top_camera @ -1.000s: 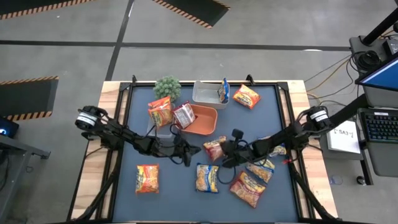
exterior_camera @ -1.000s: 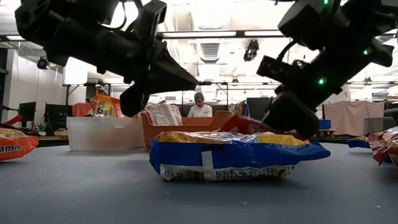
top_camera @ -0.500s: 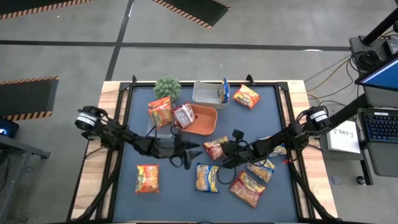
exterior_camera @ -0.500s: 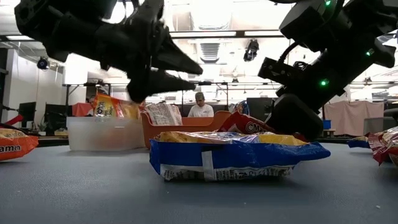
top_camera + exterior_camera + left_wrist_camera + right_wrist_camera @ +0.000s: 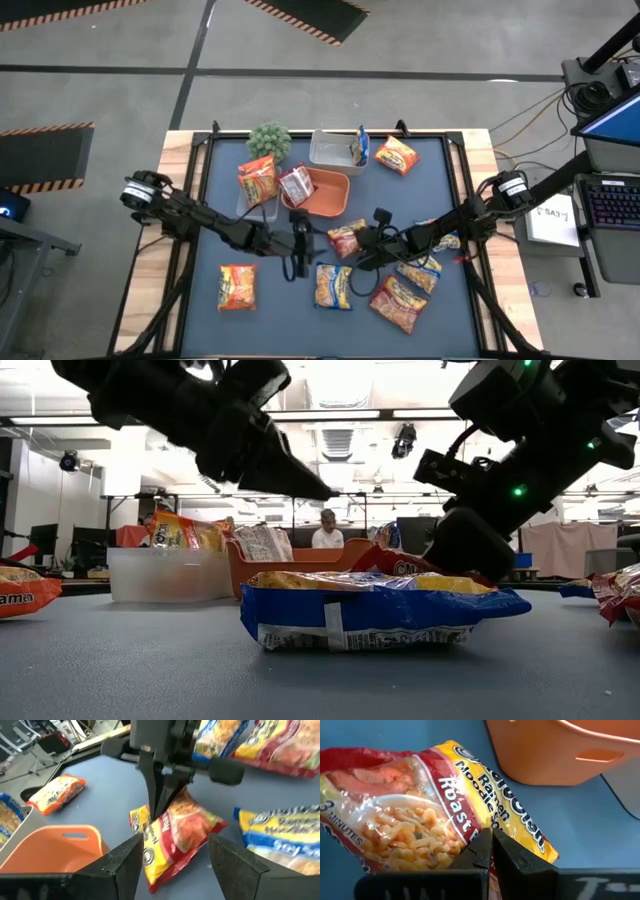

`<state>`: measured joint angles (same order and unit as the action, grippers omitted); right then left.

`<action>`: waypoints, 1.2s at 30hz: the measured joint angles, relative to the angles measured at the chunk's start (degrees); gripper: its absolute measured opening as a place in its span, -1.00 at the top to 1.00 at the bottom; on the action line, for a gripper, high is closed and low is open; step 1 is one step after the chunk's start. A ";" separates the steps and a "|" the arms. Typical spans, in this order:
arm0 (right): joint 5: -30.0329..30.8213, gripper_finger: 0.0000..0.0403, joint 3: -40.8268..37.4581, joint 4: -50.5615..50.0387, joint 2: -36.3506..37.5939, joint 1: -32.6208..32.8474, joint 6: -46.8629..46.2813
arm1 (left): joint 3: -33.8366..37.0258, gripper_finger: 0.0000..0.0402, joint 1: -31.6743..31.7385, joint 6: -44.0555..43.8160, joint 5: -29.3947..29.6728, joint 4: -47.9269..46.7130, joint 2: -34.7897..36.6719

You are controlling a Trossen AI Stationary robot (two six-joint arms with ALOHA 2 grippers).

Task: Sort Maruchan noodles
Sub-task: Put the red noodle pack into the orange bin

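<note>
Your right tool (image 5: 356,243) is pinched tight on the edge of the red packet (image 5: 344,239), a roast-flavour one; its own wrist view shows the two fingers (image 5: 512,861) pressed together over the yellow-and-red wrapper (image 5: 420,805). That packet sits just beside the orange tray (image 5: 328,193), on the side nearer the tabletop's (image 5: 225,225) middle.

Your left tool (image 5: 301,252) hangs above the dark mat with its fingers (image 5: 122,865) spread apart and nothing between them, also just beside the orange tray, a little farther out than the red packet. Its wrist view looks past the spread fingers at the right arm's tool (image 5: 157,795) gripping the red packet (image 5: 185,827).

Working outward from the orange tray: a pale red packet (image 5: 296,185) leans inside it. An orange packet (image 5: 258,178) stands in the clear tub (image 5: 258,205) touching the tray. Beyond the tray, a blue packet (image 5: 359,147) stands upright in another clear tub (image 5: 330,150), with an orange packet (image 5: 397,155) flat just beside it. A small green plant (image 5: 269,141) stands near that tub. A blue-and-yellow packet (image 5: 333,285) lies on the mat near your left tool, and another orange packet (image 5: 237,286) lies well apart from the tray. Several more packets (image 5: 405,295) cluster under your right arm.
</note>
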<state>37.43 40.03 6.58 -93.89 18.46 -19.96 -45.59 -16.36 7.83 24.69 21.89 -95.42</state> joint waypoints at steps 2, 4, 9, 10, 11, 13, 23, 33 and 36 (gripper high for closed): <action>0.02 0.96 0.00 0.30 0.00 0.00 0.00 | 0.45 -0.01 0.16 0.12 0.00 -0.16 0.00; 0.00 0.96 0.00 0.49 0.00 0.00 -0.15 | 0.60 -0.01 0.14 0.08 -0.02 -0.08 0.00; 0.00 0.96 0.00 0.77 0.02 0.00 -0.60 | 0.40 -0.01 0.13 0.19 -0.53 1.79 -3.13; -0.02 0.96 0.00 0.92 0.02 0.00 -0.62 | 0.20 -0.01 0.13 0.27 -0.69 1.59 -3.96; -0.03 0.96 0.00 0.99 0.02 0.00 -0.65 | -0.04 -0.01 0.13 0.46 -0.68 1.39 -4.65; -0.18 0.96 0.00 1.03 0.02 0.00 -0.66 | -1.12 -0.01 0.23 1.65 -0.68 1.92 -5.86; -0.39 0.96 0.00 1.22 0.02 0.00 -0.68 | -4.61 -0.01 2.57 5.62 -6.21 1.94 -11.75; -0.37 0.96 0.00 1.43 0.04 0.00 -1.12 | -4.54 -0.01 3.08 11.23 -0.75 3.55 -16.65; -0.37 0.96 0.00 1.45 0.04 0.00 -1.12 | -4.54 -0.01 3.37 11.35 1.42 5.78 -17.96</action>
<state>37.06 40.03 8.03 -93.84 18.46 -21.08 -50.13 -13.00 19.18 26.11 27.68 -113.37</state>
